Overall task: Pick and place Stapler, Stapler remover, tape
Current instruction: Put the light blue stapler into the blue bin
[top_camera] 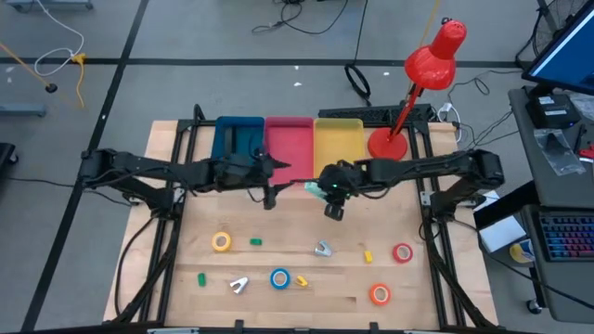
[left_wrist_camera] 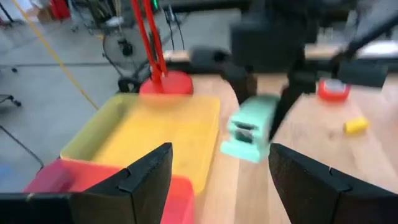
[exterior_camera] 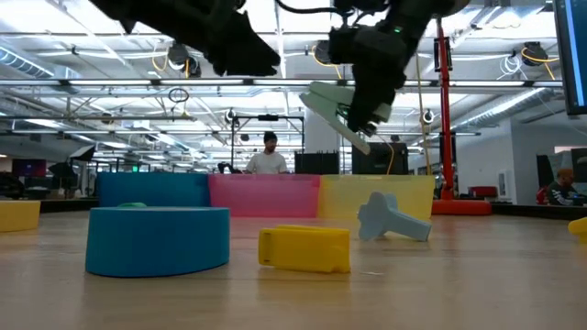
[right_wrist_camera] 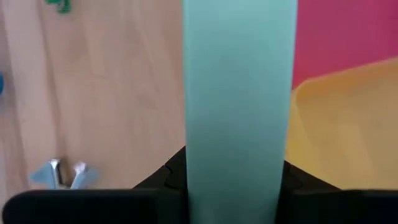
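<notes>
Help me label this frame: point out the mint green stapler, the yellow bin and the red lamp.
Mint green stapler (left_wrist_camera: 249, 127), left wrist view: the middle of its body, held by the right gripper.
Yellow bin (top_camera: 338, 139), high view: its floor.
Red lamp (top_camera: 434, 57), high view: its shade.

Mint stapler (right_wrist_camera: 239, 106) in my right gripper (right_wrist_camera: 236, 186) runs past right wrist view's edges, ends unseen. Left wrist view blurred: stapler (left_wrist_camera: 249, 127) soft. In high view, stapler mostly hidden under my right gripper (top_camera: 327, 190). Small table pieces unidentifiable.
</notes>
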